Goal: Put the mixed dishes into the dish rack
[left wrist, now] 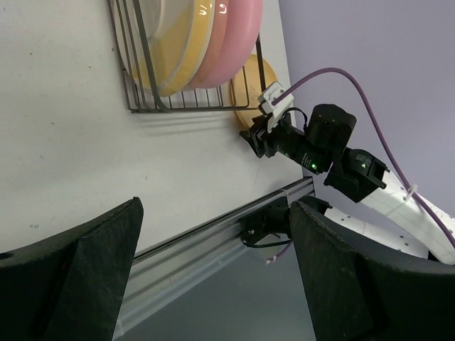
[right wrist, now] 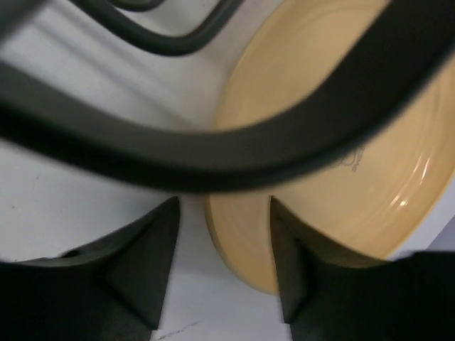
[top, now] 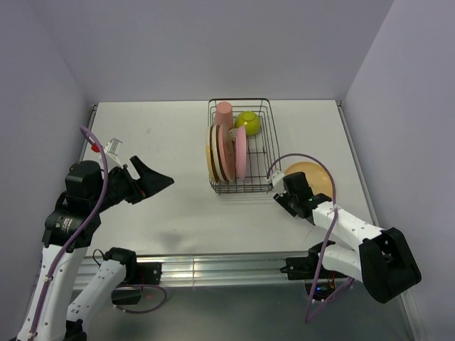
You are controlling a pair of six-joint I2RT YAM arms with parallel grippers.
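Note:
The black wire dish rack [top: 264, 138] stands mid-table. In it are a salmon-pink tumbler [top: 225, 114], a lime-green bowl [top: 248, 122] and upright plates, cream-and-yellow [top: 212, 153] through plain pink [top: 241, 153]. An orange-yellow plate [top: 315, 177] lies flat on the table right of the rack. My right gripper [top: 279, 195] is open at the plate's left rim. In the right wrist view the rim [right wrist: 242, 249] sits between the fingers [right wrist: 142, 263], unclamped. My left gripper [top: 158, 179] is open and empty, left of the rack. No tiny grey cup shows.
A rack wire [right wrist: 178, 153] crosses close in front of the right wrist camera. The left wrist view shows the rack's near corner [left wrist: 142, 106], the plates in it [left wrist: 220, 50] and the right arm [left wrist: 327, 142]. The table's near edge rail [top: 213, 266] lies below.

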